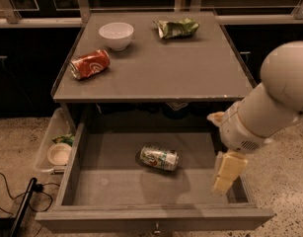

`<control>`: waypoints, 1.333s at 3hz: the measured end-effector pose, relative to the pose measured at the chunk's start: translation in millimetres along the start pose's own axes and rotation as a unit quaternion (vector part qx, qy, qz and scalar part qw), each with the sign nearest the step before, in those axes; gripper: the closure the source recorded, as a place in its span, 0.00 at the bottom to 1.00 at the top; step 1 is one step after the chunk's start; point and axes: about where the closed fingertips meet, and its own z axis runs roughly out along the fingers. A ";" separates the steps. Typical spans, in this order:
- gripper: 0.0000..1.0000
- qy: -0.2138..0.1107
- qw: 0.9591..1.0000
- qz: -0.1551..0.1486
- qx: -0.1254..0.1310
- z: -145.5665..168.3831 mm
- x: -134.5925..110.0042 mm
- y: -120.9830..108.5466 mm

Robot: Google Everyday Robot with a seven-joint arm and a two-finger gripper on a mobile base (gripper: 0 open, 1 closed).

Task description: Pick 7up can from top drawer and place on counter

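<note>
At right end of top drawer (116, 216), pincer (226, 176), open, apart from 7up can (159, 158).

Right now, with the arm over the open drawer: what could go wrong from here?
1. The 7up can lies on its side in the top drawer; a nudge could roll it away.
2. The gripper hangs close to the drawer's right wall, well right of the can; a descent there may clip the wall.
3. On the lift out, the can could catch the front edge of the counter above the drawer's back. The orange-red can lying there might roll if bumped.
</note>
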 end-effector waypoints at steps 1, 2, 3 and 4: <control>0.00 -0.051 0.998 0.023 -0.002 62.2 7.7 -16.2; 0.00 -0.103 0.994 0.044 0.020 115.0 15.4 -41.7; 0.00 -0.103 0.994 0.043 0.020 114.9 15.4 -41.5; 0.00 -0.113 0.992 0.053 0.012 128.3 15.4 -43.5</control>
